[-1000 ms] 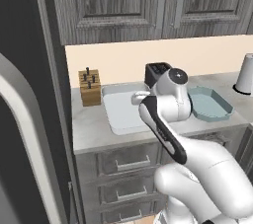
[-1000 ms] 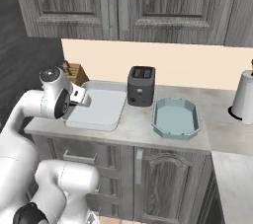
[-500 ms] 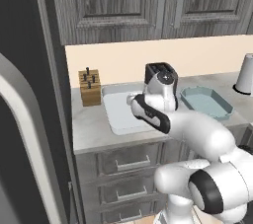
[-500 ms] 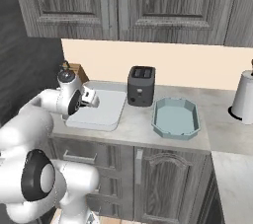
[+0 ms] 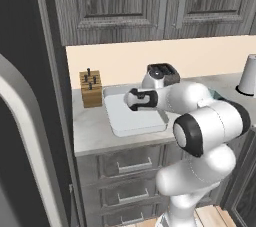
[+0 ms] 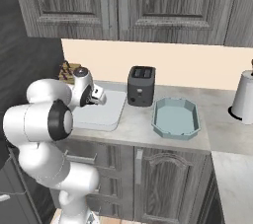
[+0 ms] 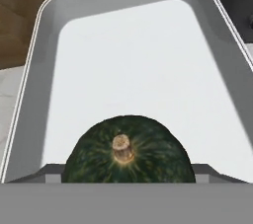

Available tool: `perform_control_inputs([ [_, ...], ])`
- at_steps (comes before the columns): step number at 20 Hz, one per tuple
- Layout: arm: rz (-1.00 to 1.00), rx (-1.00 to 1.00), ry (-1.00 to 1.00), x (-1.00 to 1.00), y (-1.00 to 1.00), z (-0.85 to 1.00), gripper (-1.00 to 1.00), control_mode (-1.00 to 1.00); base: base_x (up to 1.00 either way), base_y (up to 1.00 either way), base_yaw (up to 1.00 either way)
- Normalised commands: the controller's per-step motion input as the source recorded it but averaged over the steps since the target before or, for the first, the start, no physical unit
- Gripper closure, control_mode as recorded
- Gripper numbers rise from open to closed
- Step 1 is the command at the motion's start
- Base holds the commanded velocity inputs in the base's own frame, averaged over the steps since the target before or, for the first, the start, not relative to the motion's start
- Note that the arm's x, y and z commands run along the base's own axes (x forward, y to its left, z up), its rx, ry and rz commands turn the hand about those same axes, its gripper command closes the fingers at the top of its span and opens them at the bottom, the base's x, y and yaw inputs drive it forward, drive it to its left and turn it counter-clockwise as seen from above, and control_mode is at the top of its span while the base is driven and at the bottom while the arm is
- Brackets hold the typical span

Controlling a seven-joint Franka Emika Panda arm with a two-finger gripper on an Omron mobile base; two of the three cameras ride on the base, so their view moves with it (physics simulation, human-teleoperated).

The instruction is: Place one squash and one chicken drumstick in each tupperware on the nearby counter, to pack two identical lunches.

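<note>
Dark grey wood-grain cabinets run above and below a pale speckled worktop (image 6: 143,124), backed by a beige wall. Toward the left end of this worktop lies the large white tupperware (image 5: 131,120), a shallow rectangular tray with a grey rim, and just behind its left corner stands a wooden knife block (image 5: 91,88). A black toaster (image 6: 141,86) sits behind the tray's right end, and to the right of that rests the smaller blue-green tupperware (image 6: 176,118), octagonal and open. A white paper towel roll stands near the right edge of the right base view.

The white arm reaches over the white tray, and its tool (image 5: 133,99) hangs above the tray's middle. From the hand view, a dark green squash (image 7: 128,151) with a pale stem stub sits close below the camera, between the two finger tips whose grey tops show at either side of it. The jaws stand wide, and the squash fills the space between them; the tray's white floor spreads out beyond it. Whether the squash hangs clear of the tray floor or rests on it cannot be told from these pictures, nor is it plain that the fingers are pressing on it.
</note>
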Motion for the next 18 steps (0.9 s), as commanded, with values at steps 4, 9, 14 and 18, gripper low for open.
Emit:
perform_control_inputs([
  [4,0.00,0.00,0.07,0.80,0.00,-0.38,1.00,-1.00,0.00,0.00,0.00],
  [9,0.00,-0.01,0.04,0.67,0.00,-0.47,1.00,-1.00,0.00,0.00,0.00],
  [14,0.00,-0.02,0.00,0.55,0.00,-0.44,-1.00,-1.00,0.00,0.00,0.00],
  [18,0.00,0.00,0.04,0.02,0.00,0.17,-1.00,-1.00,0.00,0.00,0.00],
])
